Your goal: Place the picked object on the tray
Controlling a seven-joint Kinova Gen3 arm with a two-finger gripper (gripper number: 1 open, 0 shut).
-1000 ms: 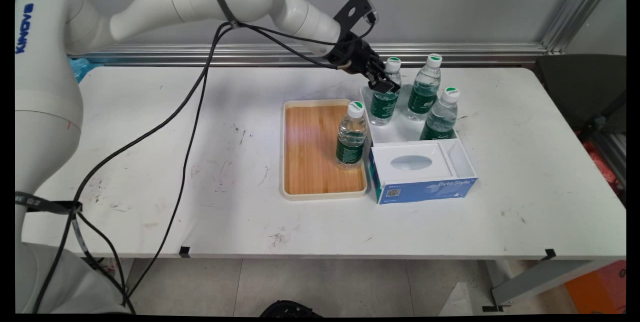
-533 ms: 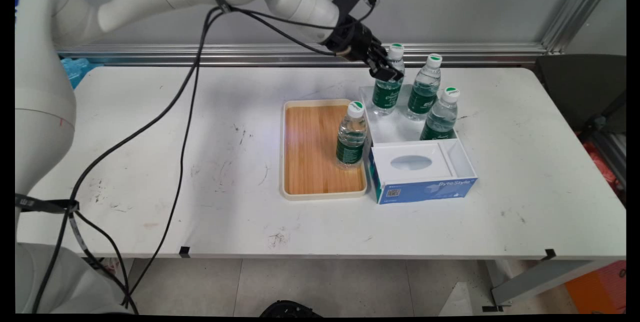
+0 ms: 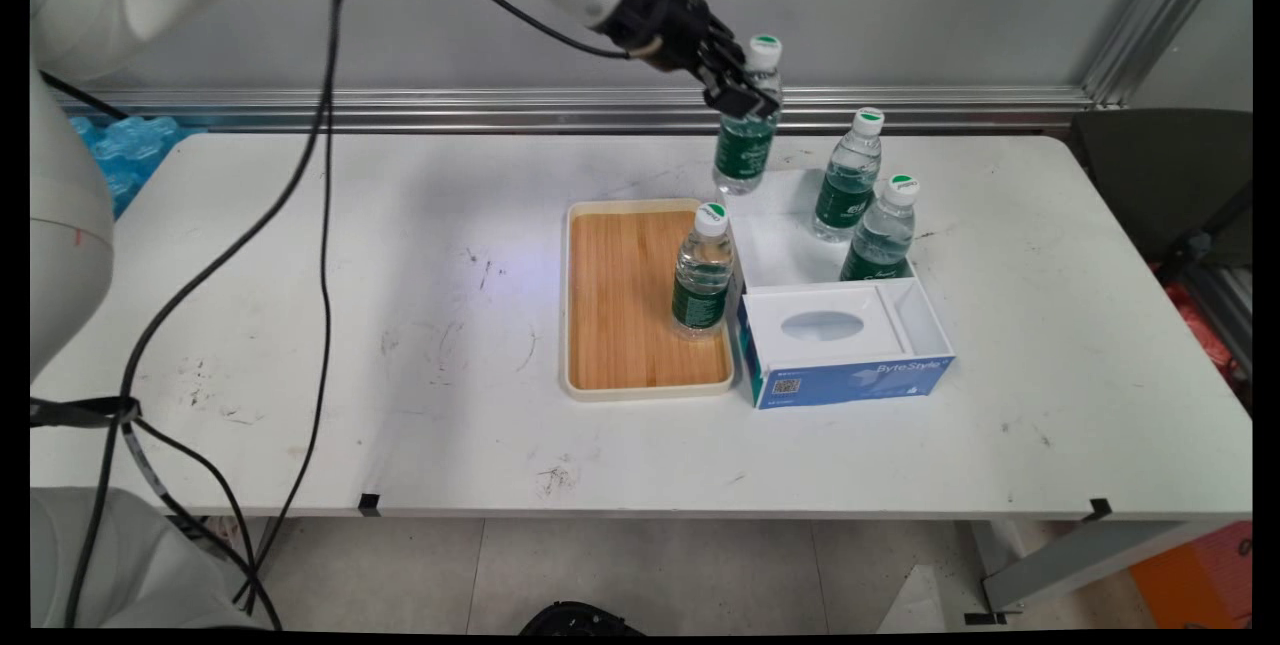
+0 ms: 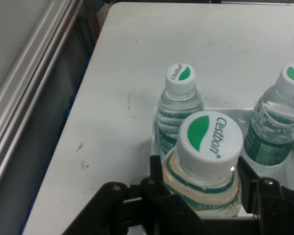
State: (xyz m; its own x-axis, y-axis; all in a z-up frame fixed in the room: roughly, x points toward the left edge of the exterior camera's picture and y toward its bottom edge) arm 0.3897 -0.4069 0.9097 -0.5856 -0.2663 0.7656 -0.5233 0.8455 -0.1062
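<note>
Above the white box holding two bottles, the end effector pinches a bottle.

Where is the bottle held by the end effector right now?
In the main view the held bottle hangs from the end effector, clear of the table, above the far left corner of the white bin, beyond the wooden tray.
</note>
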